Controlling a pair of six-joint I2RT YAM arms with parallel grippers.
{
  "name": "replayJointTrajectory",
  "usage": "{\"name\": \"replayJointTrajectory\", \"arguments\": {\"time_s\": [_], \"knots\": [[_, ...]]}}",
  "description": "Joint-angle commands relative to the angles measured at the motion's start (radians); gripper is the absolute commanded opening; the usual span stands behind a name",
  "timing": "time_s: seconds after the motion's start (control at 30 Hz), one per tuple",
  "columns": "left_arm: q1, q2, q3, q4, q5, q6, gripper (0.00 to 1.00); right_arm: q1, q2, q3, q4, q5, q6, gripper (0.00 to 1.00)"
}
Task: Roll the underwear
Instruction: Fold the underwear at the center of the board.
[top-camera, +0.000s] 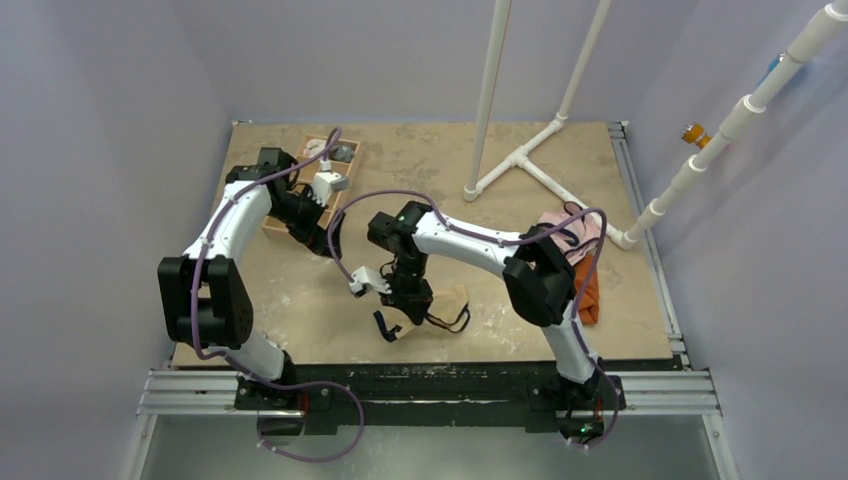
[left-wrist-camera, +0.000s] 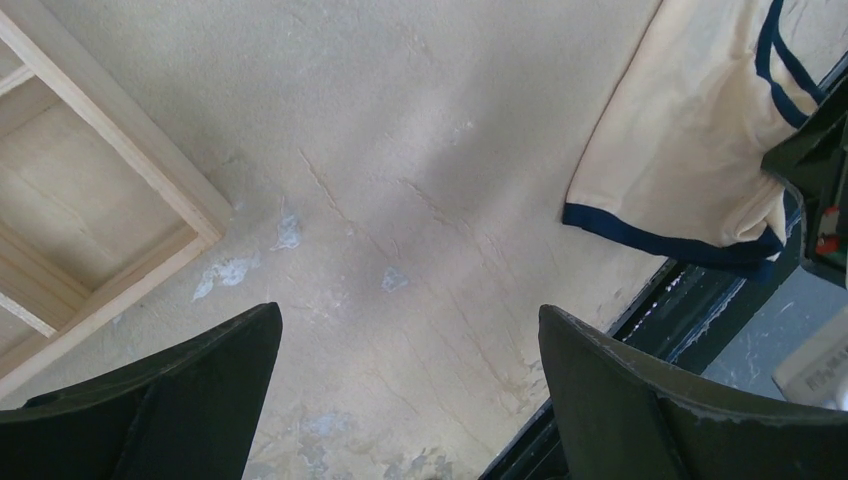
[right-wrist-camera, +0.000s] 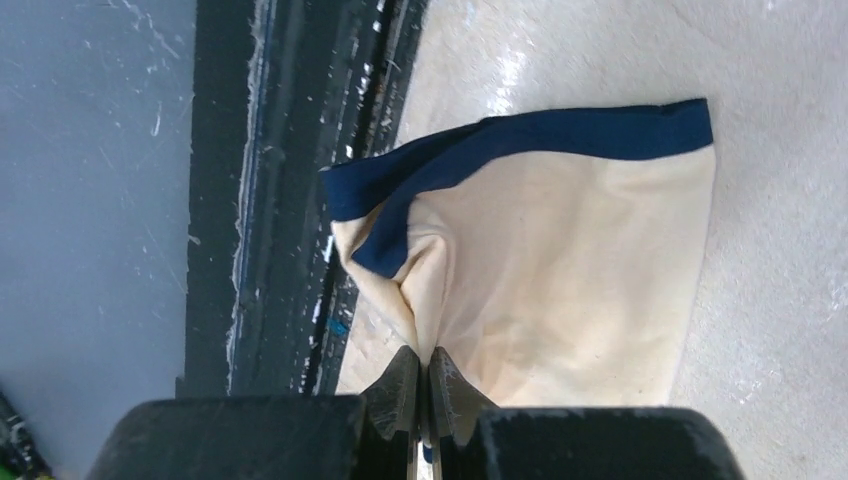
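The table (top-camera: 450, 170) is the biggest thing here. The underwear (right-wrist-camera: 560, 290) lies on it, close to the front edge, between the two arms. Most of it is flat. Its blue band runs along the left end, and one corner of the band is folded over near the dark rail.

The right gripper (right-wrist-camera: 425, 365) is squeezed all the way shut on the near edge of the underwear. The cloth bunches up into little folds where the fingers pinch it. So it has a good bite, but only on a small bit of cloth.

The left gripper (left-wrist-camera: 408, 320) is wide open and holds nothing. It hangs over bare table, between a wooden box (left-wrist-camera: 170, 190) and the underwear, not touching either.

I think the roll is only starting, since there is no tube shape yet.

To do this well:
- Go slow, so the small pinch does not slip out.
- Take the pinched edge up and over the flat part, toward the back edge.
- Move away from the front edge, so the cloth does not slide off.
- Stay low, so the roll comes out tight and not floppy.
- The left gripper could press down the far side to stop the whole thing from sliding.
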Motion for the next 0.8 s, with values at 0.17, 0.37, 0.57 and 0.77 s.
{"name": "replayJointTrajectory", "arguments": {"time_s": [0.17,0.37,0.57,0.77], "knots": [[0.057,-0.055,-0.040,0.073,-0.075,-0.004,1.00,-0.072,0.130,0.157,-0.083,0.043,-0.056,0.08],[0.067,-0.086,-0.078,0.118,-0.144,-0.029,1.00,-0.079,0.161,0.219,-0.061,0.043,-0.068,0.20],[0.098,-0.112,-0.105,0.160,-0.182,-0.077,1.00,-0.089,0.180,0.248,-0.024,0.058,-0.048,0.25],[0.112,-0.121,-0.108,0.173,-0.206,-0.083,1.00,-0.088,0.179,0.239,0.008,0.045,-0.028,0.25]]}}
